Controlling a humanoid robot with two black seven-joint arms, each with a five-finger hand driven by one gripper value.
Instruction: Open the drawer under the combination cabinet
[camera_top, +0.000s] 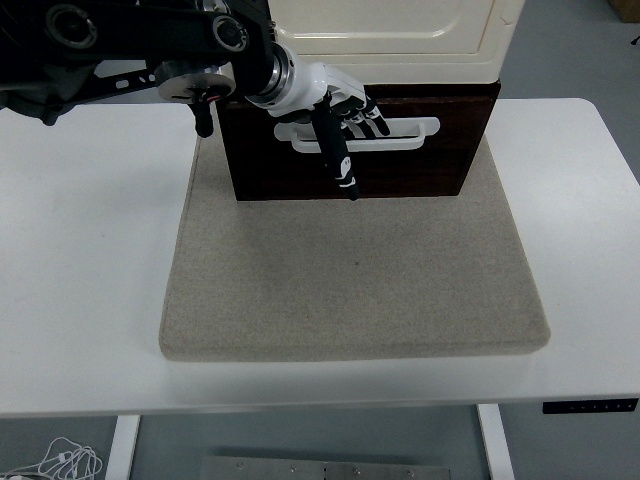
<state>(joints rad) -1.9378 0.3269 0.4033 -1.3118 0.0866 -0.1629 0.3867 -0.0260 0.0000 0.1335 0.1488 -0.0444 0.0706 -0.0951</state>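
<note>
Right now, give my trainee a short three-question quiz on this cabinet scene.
1. True or false: the left hand has its fingers at the white handle of the dark drawer.
2. What does the cabinet stand on? A) bare table B) beige mat C) metal tray
3. Fill in: the cream cabinet top sits directly ____ the drawer.

Key:
1. True; the fingers curl at the handle's middle, with the thumb pointing down over the drawer front.
2. B; the beige mat lies on the white table.
3. above
</note>
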